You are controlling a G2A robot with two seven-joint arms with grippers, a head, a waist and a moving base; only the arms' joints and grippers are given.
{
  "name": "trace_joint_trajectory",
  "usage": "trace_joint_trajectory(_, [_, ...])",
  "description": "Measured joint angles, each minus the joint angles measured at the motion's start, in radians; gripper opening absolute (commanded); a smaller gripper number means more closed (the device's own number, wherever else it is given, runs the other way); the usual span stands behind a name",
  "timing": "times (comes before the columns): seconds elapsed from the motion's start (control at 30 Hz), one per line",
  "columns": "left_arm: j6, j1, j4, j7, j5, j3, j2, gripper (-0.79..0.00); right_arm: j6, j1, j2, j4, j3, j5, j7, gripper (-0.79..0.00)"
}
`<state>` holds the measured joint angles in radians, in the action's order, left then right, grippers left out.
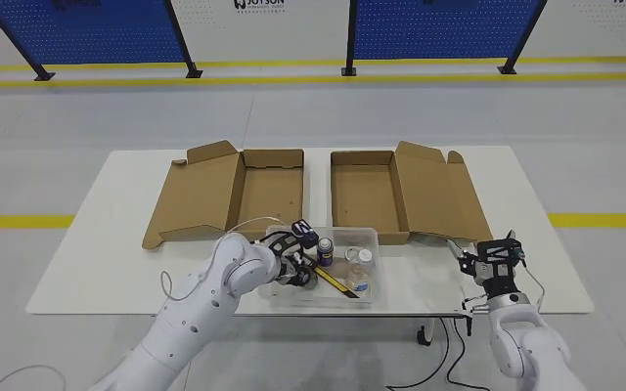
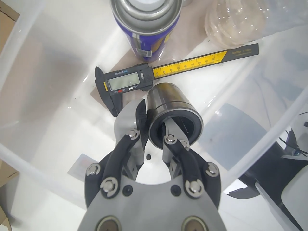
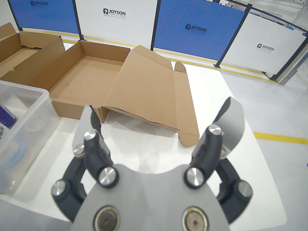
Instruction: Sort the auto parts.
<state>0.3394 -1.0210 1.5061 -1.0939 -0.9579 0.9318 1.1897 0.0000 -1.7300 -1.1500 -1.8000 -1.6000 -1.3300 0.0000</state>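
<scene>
Sorting under way: the left fingers [image 2: 128, 117] clamp a steel linear bearing [image 2: 173, 106] inside the clear bin [image 2: 36, 49]; the right fingers [image 3: 232, 116] gape wide, empty, at the bin's three o'clock above the desk [image 3: 209, 102].

Blue spray can [image 2: 147, 15], yellow-and-black caliper [image 2: 169, 69], brown boxes [image 1: 266, 192].

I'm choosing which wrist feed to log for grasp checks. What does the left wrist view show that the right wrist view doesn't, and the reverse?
Left wrist view, not the right: the left gripper clamped on the wall of a metal bearing, one finger inside its bore, beside a digital caliper and a clear bottle. Right wrist view, not the left: the right gripper, open, and an empty open cardboard box beyond it. Both: the clear bin and the blue spray can standing in it.
</scene>
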Motion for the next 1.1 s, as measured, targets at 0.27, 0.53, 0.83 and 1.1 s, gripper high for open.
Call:
trace_joint_trajectory(0.27, [-0.009, -0.047, 0.077, 0.024, 0.014, 0.057, -0.017, -0.785, 0.0, 0.0, 0.0, 0.0, 0.0, 0.0, 0.0, 0.0])
trace_joint_trajectory(0.53, [-0.009, -0.115, 0.226, 0.05, 0.071, 0.16, -0.041, -0.785, 0.0, 0.0, 0.0, 0.0, 0.0, 0.0, 0.0, 0.0])
trace_joint_trajectory(0.83, [0.029, -0.174, 0.414, -0.007, 0.204, 0.265, -0.065, -0.785, 0.0, 0.0, 0.0, 0.0, 0.0, 0.0, 0.0, 0.0])
trace_joint_trajectory(1.1, [0.053, -0.193, 0.527, -0.051, 0.271, 0.294, -0.08, -0.785, 0.0, 0.0, 0.0, 0.0, 0.0, 0.0, 0.0, 0.0])
